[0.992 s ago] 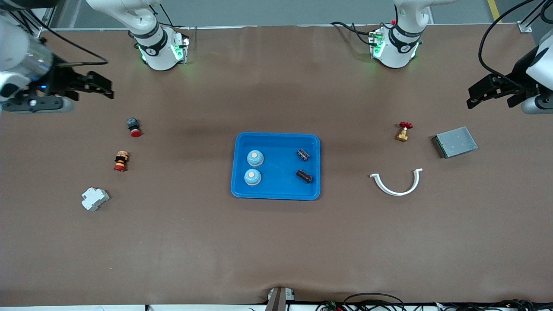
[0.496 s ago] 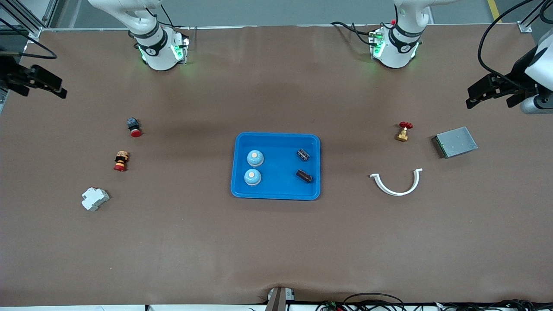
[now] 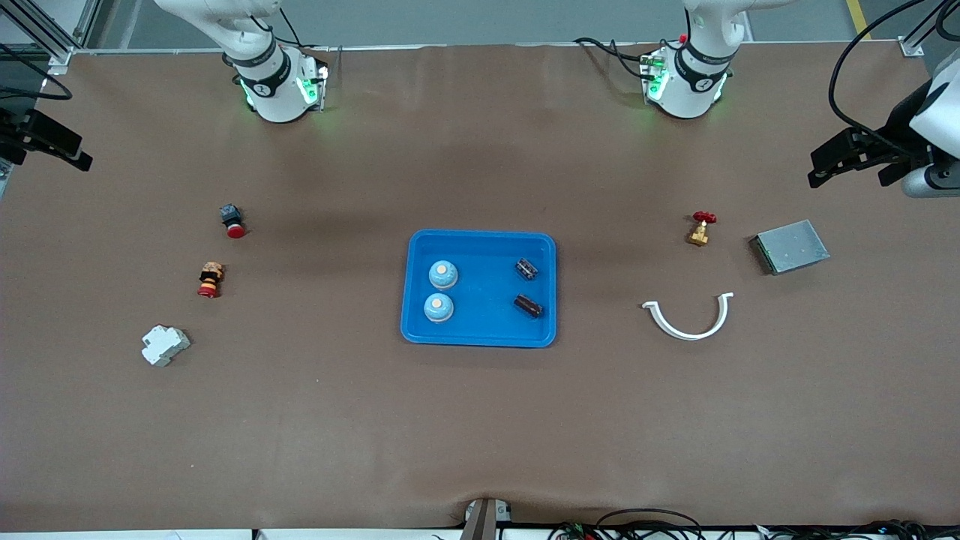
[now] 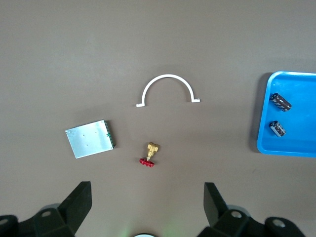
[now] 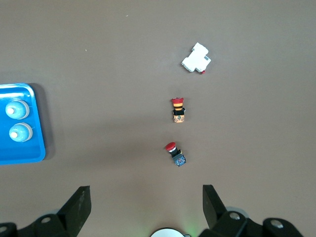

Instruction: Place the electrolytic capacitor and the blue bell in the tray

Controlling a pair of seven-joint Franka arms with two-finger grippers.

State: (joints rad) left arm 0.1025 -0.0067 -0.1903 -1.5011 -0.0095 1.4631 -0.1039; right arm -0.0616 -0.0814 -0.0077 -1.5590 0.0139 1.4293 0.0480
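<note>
You've got one bright blue shallow plastic tray mid-surface, on the brown surface. In it: two light blue dome bells with pale buttons at the right arm's end, one nearer the front camera than the other, and two dark cylindrical electrolytic capacitors at the left arm's end, lying on their sides, apart from each other.

Outside the tray you'll count six items. Toward the right arm's end: one red-capped push button with a blue-black body, one red-and-yellow stacked push button, one white plastic breaker block. Toward the left arm's end: one brass valve with a red handwheel, one grey flat metal box, one white curved plastic half-ring clip.

Left gripper hangs over the surface's edge at the left arm's end, fingers spread wide, holding nothing. Right gripper sits at the surface's edge at the right arm's end, fingers also wide apart, empty. Bells and capacitors lie well apart from both sets of fingers; nothing touches them.
</note>
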